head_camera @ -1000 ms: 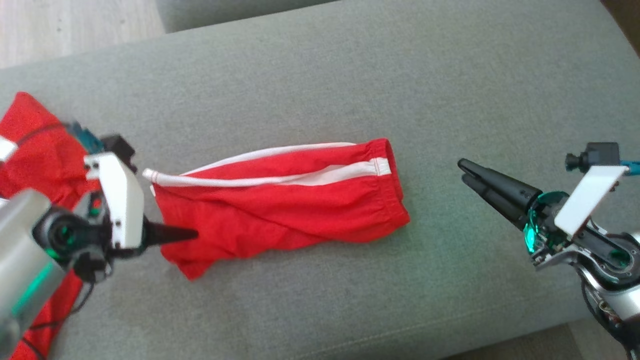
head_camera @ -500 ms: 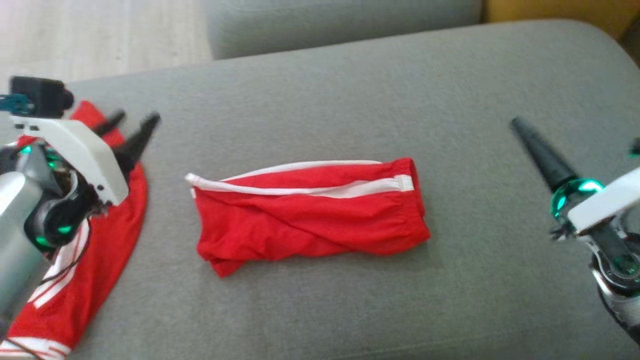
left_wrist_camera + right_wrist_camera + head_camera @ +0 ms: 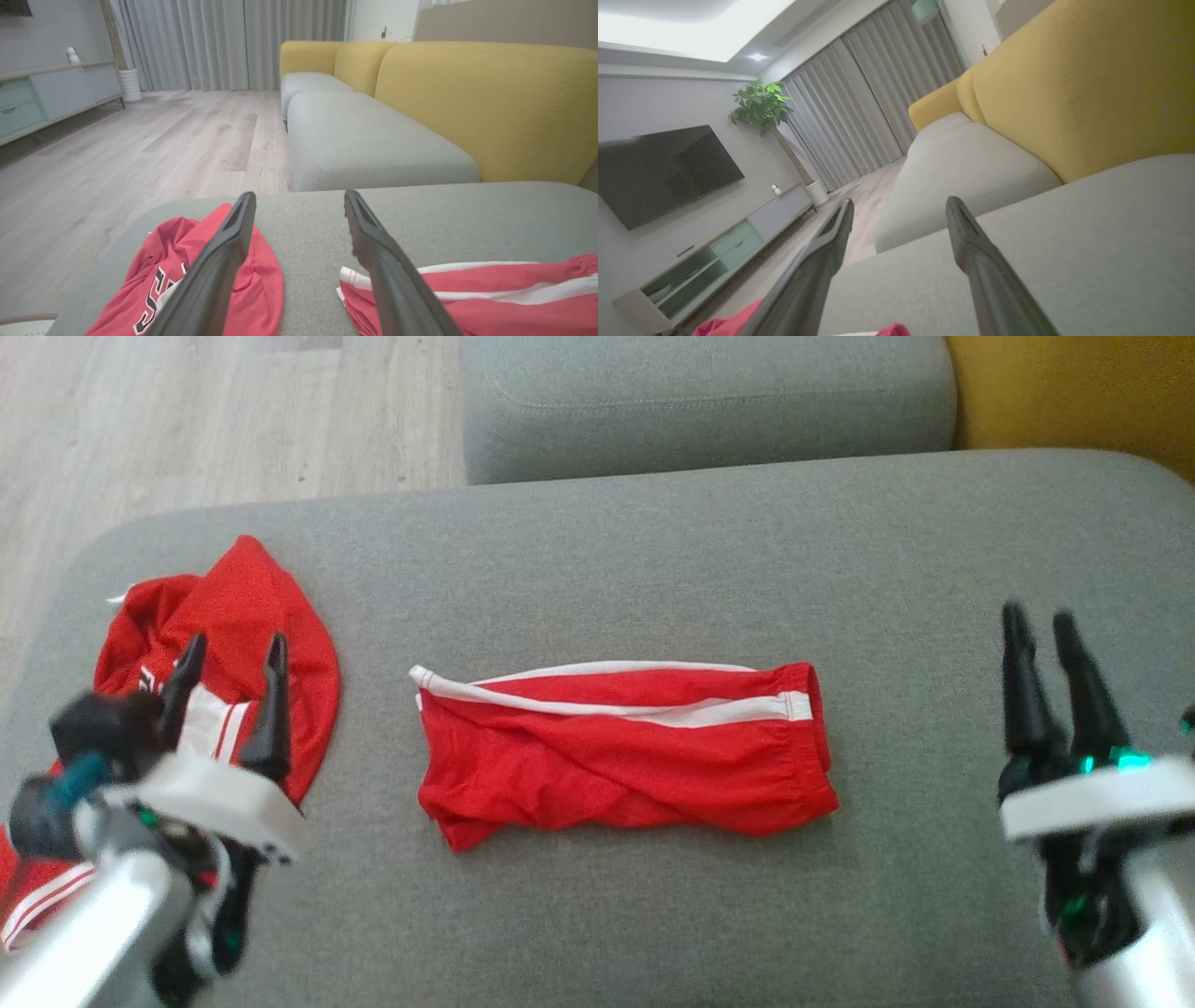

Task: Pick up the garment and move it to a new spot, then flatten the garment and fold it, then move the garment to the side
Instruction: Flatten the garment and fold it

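A grey cushion [image 3: 653,523] sat above wood floor [image 3: 187,420]. A yellow backrest [image 3: 490,102], curtains [image 3: 210,42], TV [image 3: 658,172] and plant [image 3: 761,102] stood beyond.

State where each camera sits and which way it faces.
Head: above, looking down at the folded shorts on the grey seat; left tool, right tool at the lower corners.
Left wrist: low over the seat, facing the yellow backrest; own fingers.
Right wrist: tilted, facing curtains; own fingers.
Shared: head and left wrist both show the folded shorts.

Red shorts [image 3: 635,765] lie folded between my spread left gripper [image 3: 236,642], over a crumpled red jersey [image 3: 247,579], and my spread right gripper [image 3: 1036,613].
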### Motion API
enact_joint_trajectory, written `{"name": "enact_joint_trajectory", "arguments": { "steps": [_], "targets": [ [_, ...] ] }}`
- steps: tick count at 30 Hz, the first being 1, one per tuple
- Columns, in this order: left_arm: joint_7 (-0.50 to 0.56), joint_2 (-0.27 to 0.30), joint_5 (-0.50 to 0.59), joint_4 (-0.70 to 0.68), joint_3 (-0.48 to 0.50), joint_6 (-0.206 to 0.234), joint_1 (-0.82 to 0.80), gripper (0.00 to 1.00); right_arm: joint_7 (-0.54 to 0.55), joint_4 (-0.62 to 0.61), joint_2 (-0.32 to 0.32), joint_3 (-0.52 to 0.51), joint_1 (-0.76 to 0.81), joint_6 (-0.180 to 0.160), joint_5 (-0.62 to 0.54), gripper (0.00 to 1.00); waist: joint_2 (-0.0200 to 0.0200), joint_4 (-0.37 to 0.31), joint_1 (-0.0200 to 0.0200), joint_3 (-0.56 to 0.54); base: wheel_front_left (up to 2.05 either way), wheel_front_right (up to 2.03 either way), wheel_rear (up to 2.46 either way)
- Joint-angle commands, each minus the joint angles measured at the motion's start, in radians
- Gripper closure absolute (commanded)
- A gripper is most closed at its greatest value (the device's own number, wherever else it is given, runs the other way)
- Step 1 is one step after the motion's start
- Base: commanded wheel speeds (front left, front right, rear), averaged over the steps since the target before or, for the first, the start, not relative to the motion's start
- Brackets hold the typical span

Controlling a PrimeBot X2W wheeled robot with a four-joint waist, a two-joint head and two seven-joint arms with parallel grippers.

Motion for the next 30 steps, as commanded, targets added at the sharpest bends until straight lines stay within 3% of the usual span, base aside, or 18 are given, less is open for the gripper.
{"name": "enact_joint_trajectory", "arguments": {
  "steps": [1,6,11,21,30],
  "targets": [
    [-0.012,0.011,0.043,-0.039,0.086,0.014,-0.011,0.00,-0.010,-0.022,0.007,-0.009,0.005,-0.001,-0.048,0.00,-0.0001,0.002,0.0001,-0.001,0.00,0.00,0.00],
    [-0.012,-0.127,0.203,-0.092,0.232,0.016,0.157,0.00,0.011,-0.001,0.096,-0.081,0.093,-0.001,-0.228,0.00,-0.0001,0.009,0.0001,-0.001,0.00,0.00,0.00],
    [-0.012,-0.242,0.302,-0.076,0.317,-0.070,0.251,0.00,0.059,0.021,0.143,-0.096,0.121,-0.001,-0.326,0.00,-0.0001,0.007,0.0001,0.008,0.00,0.00,0.00],
    [-0.012,-0.355,0.396,-0.013,0.406,-0.196,0.271,0.00,0.157,0.090,0.155,-0.055,0.024,-0.001,-0.374,0.00,-0.0001,0.022,0.0001,0.013,0.00,0.00,0.00],
    [-0.012,-0.425,0.445,0.038,0.443,-0.276,0.245,0.00,0.255,0.281,0.186,-0.002,-0.154,-0.001,-0.413,0.00,-0.0001,0.077,0.0001,0.035,0.00,0.00,0.00]
  ]
}}
